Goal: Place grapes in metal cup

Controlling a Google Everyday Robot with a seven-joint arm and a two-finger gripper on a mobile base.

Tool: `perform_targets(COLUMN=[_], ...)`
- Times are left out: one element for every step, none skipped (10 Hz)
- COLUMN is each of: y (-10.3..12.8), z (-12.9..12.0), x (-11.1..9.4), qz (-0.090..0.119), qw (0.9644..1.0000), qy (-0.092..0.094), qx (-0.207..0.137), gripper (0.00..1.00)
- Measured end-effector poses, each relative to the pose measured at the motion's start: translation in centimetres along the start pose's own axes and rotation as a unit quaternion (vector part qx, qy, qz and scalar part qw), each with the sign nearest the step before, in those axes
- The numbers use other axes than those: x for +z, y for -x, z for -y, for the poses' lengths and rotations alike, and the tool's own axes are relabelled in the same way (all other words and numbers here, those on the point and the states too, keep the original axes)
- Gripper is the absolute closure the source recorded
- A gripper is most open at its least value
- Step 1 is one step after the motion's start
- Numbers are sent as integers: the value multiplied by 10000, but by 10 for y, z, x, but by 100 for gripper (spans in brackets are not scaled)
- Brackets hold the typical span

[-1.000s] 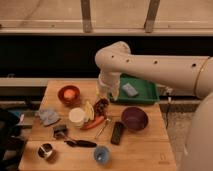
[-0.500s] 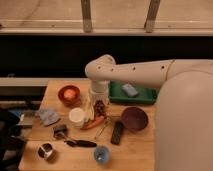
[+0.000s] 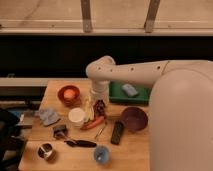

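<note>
the grapes (image 3: pixel 100 107) lie at mid-frame on the wooden table (image 3: pixel 135 150), directly under the gripper (image 3: pixel 99 102), which reaches down toward them from the white arm (image 3: pixel 140 74); whether it grips them cannot be told. a carrot (image 3: pixel 94 123) and a white cup (image 3: pixel 76 116) crowd them just below and to the left. the metal cup (image 3: pixel 46 151) stands well apart at lower left, near the table's front edge, with bare wood around it and a blue cup (image 3: pixel 101 155) to its right.
</note>
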Motion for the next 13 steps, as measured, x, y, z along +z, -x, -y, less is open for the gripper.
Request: perform_targets(y=[0, 0, 2, 7, 10, 14, 19, 22, 25, 27, 29, 32, 33], z=[-2, -1, 1, 4, 7, 11, 14, 18, 21, 23, 27, 29, 31], x=[0, 0, 3, 12, 22, 33, 39, 40, 42, 47, 53, 59, 66], qz=[-1, -1, -16, -53, -90, -124, -131, -149, -172, -193, -202, -211, -227], qw=[10000, 10000, 10000, 9999, 9999, 9999, 9999, 9998, 9997, 9997, 9996, 9996, 9995], qy=[6, 5, 31, 55, 55, 42, 16, -34, -87, -108, -114, -76, -24], qx=[-11, 1, 49, 83, 84, 86, 96, 109, 123, 141, 156, 172, 210], gripper=[35, 35, 35, 35, 35, 35, 35, 35, 35, 35, 35, 35, 35])
